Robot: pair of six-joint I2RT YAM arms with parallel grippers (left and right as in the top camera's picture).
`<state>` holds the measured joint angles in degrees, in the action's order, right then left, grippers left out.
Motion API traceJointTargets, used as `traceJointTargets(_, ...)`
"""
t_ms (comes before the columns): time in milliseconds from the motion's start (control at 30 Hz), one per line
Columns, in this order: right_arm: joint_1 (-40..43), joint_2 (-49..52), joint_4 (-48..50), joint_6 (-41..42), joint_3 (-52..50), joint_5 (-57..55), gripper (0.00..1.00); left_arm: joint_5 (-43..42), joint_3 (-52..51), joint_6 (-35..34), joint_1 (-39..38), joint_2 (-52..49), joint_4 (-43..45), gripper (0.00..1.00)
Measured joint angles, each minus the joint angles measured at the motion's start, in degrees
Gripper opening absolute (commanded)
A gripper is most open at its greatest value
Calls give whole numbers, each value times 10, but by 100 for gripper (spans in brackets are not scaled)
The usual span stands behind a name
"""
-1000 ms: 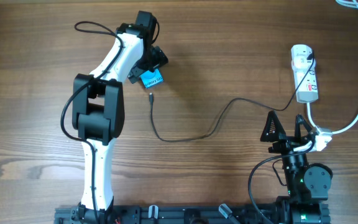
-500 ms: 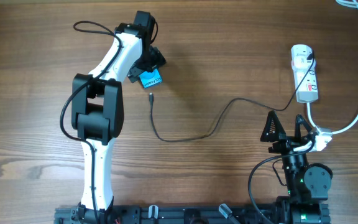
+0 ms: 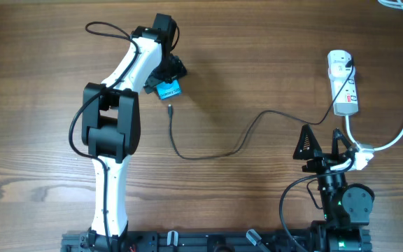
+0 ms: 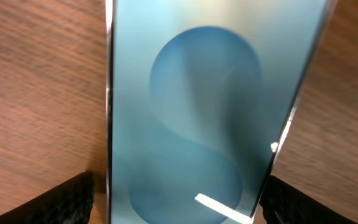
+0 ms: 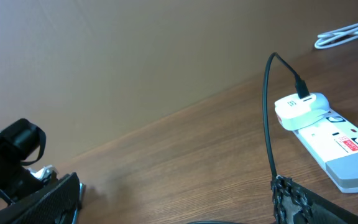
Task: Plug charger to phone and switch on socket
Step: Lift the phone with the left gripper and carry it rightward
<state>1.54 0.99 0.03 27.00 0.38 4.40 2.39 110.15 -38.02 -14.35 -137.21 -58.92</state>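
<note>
Gripping the phone (image 4: 185,93) by its edges, your left end effector (image 4: 178,202) risks a slip or twist. The charger (image 3: 168,109) tip lies loose on the counter (image 3: 257,56) just beside it. Your right end effector (image 3: 322,145) sits released near the socket (image 3: 343,84).

The table (image 3: 257,63) is brown wood with clear grain, matt and smooth. The phone (image 4: 197,112) has a glossy, glass-like screen, and its edges look like polished silvery metal. The socket (image 5: 337,143) is smooth white plastic with a slight shine. The charger (image 3: 215,152) plugged into the socket is a matt black cable. The left gripper (image 4: 179,193) has black fingers (image 4: 67,199) with a rough, grainy surface.
</note>
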Motion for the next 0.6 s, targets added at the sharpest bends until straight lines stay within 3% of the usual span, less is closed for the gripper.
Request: traceJointTargets(600, 0, 0, 0, 0, 0, 0, 100, 8, 0, 16, 0, -1, -7, 89)
